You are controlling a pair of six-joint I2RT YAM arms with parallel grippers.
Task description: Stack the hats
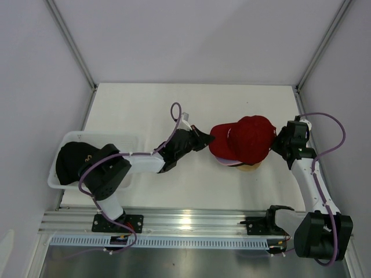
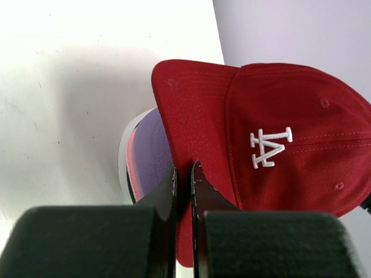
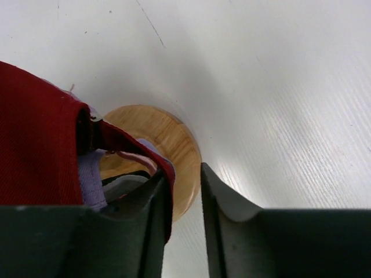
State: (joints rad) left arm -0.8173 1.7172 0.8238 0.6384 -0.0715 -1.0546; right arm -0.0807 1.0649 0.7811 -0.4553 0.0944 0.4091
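- Black fabric marks the nearest item: a black cap (image 1: 74, 159) lying in the white mesh basket (image 1: 110, 134) at the left edge of the bench (image 1: 151, 104), partly hidden by the left arm's elbow.
- Wooden stand (image 3: 168, 136): round and pale. It stands right of the bench's middle, and its rim shows on the near side under the stacked caps.
- Red cap (image 2: 278, 133): has a white embroidered "LA" logo. It sits on top of the stack on the stand, with its brim pointing toward the left edge.
- Lavender cap (image 2: 153, 145), pink cap (image 2: 134, 168) and white cap (image 2: 123, 156): only their brims show, nested one under another beneath the red brim.
- Left hand (image 2: 184, 174): reaches in from the left. Its jaws are pinched almost together on the edge of the red cap's brim, which passes between the fingers.
- Right hand (image 3: 185, 174): at the back of the red cap, on the side facing the right edge. Its jaws are parted and grip nothing; one finger lies against the cap's rear strap, and the stand and bench show through the gap.
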